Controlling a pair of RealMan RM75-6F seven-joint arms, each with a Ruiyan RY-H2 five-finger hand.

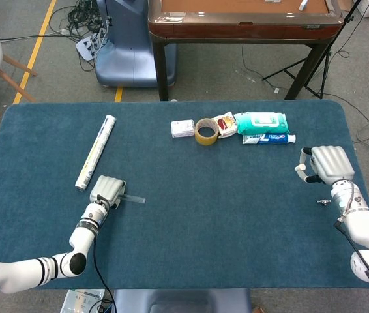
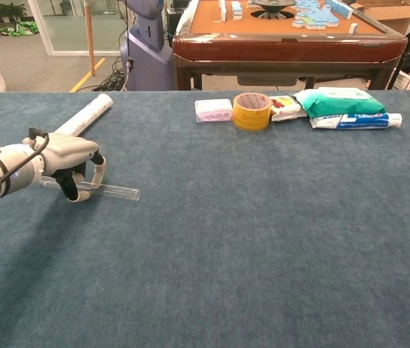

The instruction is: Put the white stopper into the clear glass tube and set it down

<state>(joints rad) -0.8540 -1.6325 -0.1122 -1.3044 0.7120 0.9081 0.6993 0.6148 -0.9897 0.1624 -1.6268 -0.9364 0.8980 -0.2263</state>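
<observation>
The clear glass tube (image 2: 111, 192) lies low over the blue table at the left, its right end sticking out past my left hand (image 2: 66, 161). That hand grips the tube's left part, fingers curled around it; in the head view the left hand (image 1: 108, 190) covers most of the tube (image 1: 135, 199). My right hand (image 1: 328, 163) hovers near the table's right edge with its fingers curled in. A small white piece, which looks like the white stopper (image 1: 299, 169), is pinched at its fingertips. The chest view does not show the right hand.
A rolled paper tube (image 1: 96, 151) lies just beyond the left hand. At the back middle sit a small white box (image 1: 182, 128), a tape roll (image 1: 206, 132), a snack packet (image 1: 225, 124), a wipes pack (image 1: 261, 122) and a toothpaste tube (image 1: 268, 138). A small metal bit (image 1: 322, 201) lies by the right wrist.
</observation>
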